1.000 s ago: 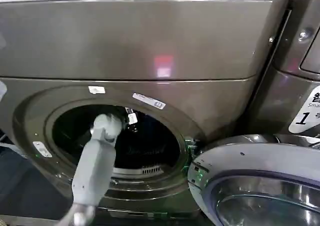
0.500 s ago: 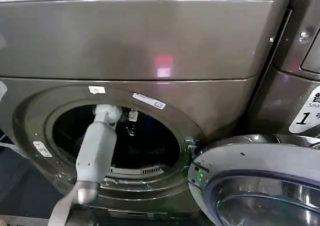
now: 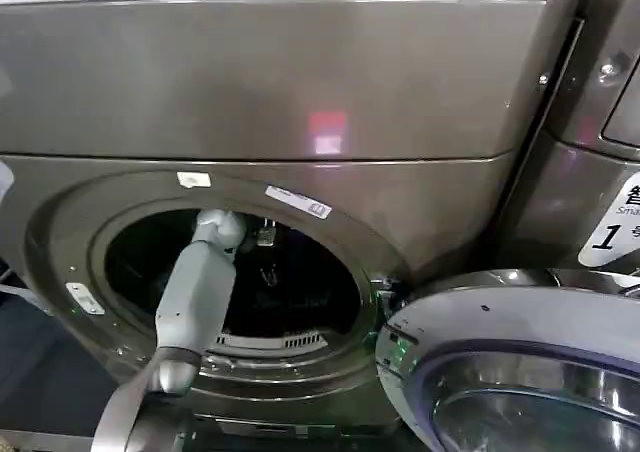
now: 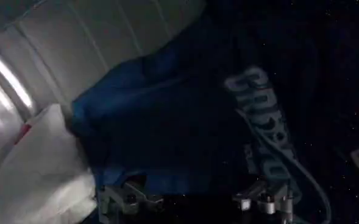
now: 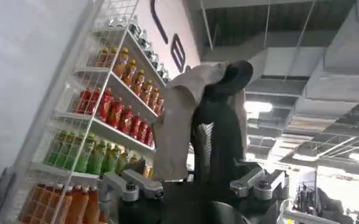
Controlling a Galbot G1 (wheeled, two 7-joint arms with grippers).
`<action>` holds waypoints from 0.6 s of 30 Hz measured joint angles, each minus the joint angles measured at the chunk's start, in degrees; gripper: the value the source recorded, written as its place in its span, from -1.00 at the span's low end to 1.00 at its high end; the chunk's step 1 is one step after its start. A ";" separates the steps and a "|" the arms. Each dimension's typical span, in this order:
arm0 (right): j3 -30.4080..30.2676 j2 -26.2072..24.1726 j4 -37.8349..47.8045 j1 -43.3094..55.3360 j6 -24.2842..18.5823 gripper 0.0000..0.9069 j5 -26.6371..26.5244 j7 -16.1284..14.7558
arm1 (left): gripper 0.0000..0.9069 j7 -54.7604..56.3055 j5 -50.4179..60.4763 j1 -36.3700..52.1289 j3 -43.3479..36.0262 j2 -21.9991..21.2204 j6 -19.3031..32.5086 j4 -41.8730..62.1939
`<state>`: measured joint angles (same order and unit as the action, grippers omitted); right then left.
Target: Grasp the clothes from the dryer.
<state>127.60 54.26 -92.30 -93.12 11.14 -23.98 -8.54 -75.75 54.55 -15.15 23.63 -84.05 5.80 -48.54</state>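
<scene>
The dryer (image 3: 300,122) stands with its round glass door (image 3: 510,372) swung wide, and the left arm reaches through the porthole into the drum. So the approach is done, while the grasp itself is not. In the left wrist view the left pincer (image 4: 194,199) hangs just above the clothes (image 4: 167,122) with its fingers (image 4: 127,198) spread and nothing yet between them. What is left, as I judge it, is to close on the fabric and draw it out through the opening.

Inside the drum lies a dark navy garment with pale lettering, bunched against the ribbed metal wall. Beside it sits a smaller whitish garment (image 4: 36,164), touching the navy one. The drum is dim, so whether more fabric lies farther in is hard to tell.

The right pincer (image 5: 194,182) is open and empty, with a pale and dark shape beyond its spread fingers. It is held up away from the machine, with a rack of bottled drinks (image 5: 100,122) behind it.
</scene>
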 measured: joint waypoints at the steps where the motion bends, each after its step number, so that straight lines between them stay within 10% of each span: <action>1: -0.06 0.00 0.00 0.00 -0.02 1.00 0.00 0.00 | 1.00 0.17 -0.17 0.05 -0.01 0.00 -0.01 0.38; 18: -0.98 -0.51 -0.12 0.49 -0.10 1.00 0.26 0.00 | 1.00 3.62 -6.26 1.63 0.24 -0.46 -0.07 9.09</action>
<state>126.63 53.75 -92.41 -92.63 11.05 -23.72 -8.54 -72.13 48.29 -13.52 23.87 -84.52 5.73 -39.45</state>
